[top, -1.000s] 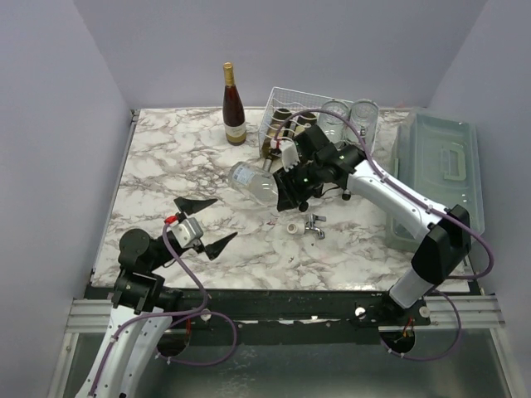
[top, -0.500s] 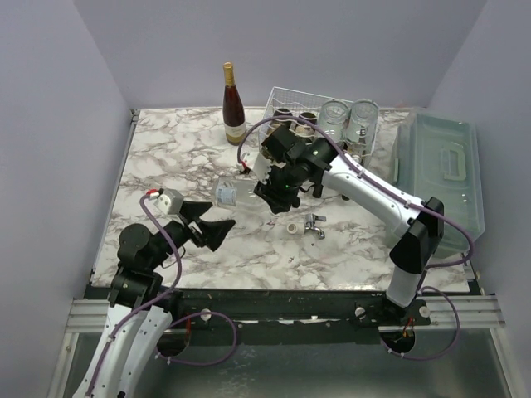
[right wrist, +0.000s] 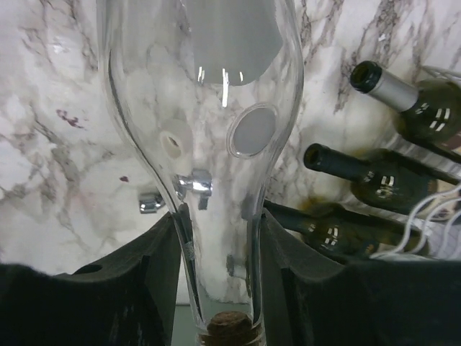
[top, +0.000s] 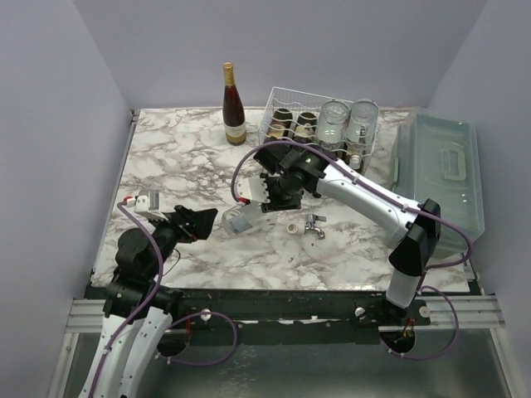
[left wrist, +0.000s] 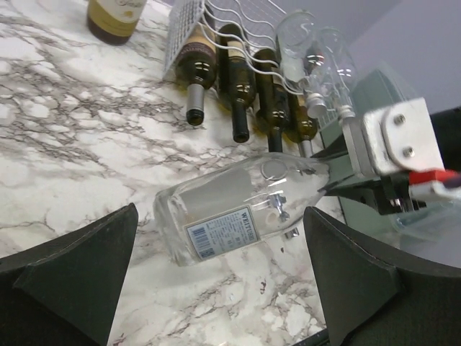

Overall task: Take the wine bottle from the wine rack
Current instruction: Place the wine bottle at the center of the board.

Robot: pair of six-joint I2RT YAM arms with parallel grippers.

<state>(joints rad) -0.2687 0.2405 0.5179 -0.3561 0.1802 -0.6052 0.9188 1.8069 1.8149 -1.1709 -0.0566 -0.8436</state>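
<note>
The bottle (top: 242,220) is held nearly level, clear of the rack (top: 282,104). Its long axis runs straight out from the right gripper (top: 270,199), with the neck in the fingers and the base pointed away from them, toward the left gripper (top: 197,224). Whether the base touches the table (top: 166,166) cannot be told.

In the right wrist view the neck is seen clamped between the two pads (right wrist: 155,274), with a cork (right wrist: 229,333) at its mouth. Dark bottles (right wrist: 374,180) in the rack are seen to the right of those fingers. Most clearly in the left wrist view is the label (left wrist: 222,234) near the base shown.

The left fingers (left wrist: 72,274) are spread fully wide and nothing is held. The bottle's base is seen between and beyond their tips.
</note>
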